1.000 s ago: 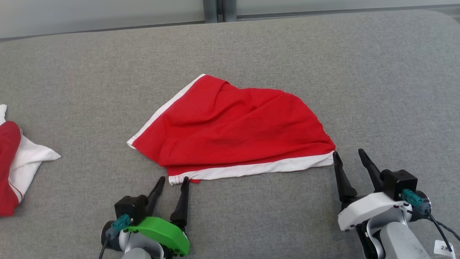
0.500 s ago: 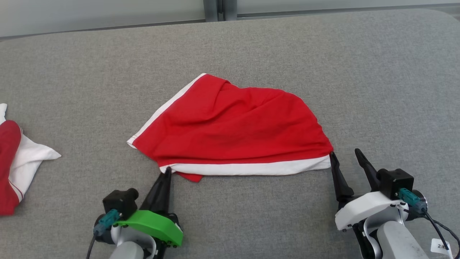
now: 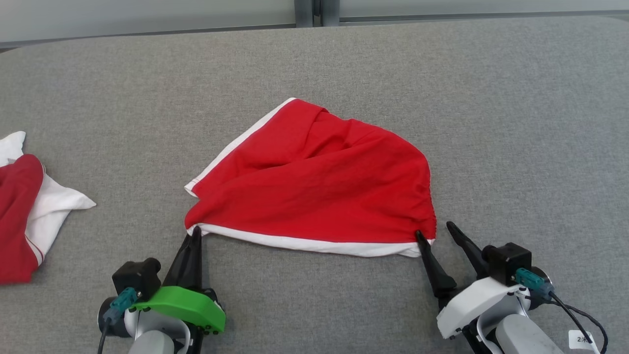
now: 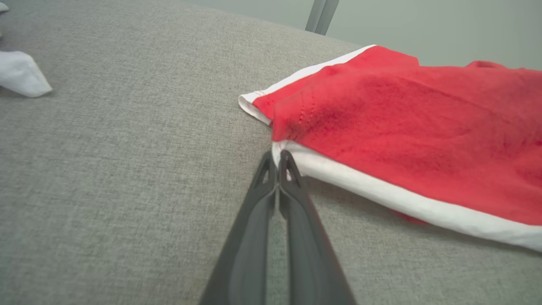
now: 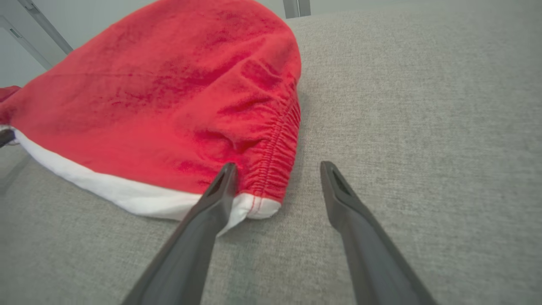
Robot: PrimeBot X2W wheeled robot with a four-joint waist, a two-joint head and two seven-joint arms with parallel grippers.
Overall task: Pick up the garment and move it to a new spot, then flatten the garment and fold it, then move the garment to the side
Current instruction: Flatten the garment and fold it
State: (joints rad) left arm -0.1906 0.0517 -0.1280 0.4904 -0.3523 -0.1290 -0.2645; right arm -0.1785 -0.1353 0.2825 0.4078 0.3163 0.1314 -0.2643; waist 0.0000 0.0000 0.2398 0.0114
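Open grey surface (image 3: 516, 123) rings the red garment (image 3: 319, 187); spare cloth (image 3: 22, 211) far left.

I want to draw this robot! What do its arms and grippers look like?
The left gripper and the right gripper each have two long, thin, dark fingers tapering to points. The left wears a green cover, the right a white cover. Both carry a black box with a teal plug and a black cable. A white tag hangs by the right arm.

text | white tag (image 3: 583, 339) — first character "2", rest unreadable
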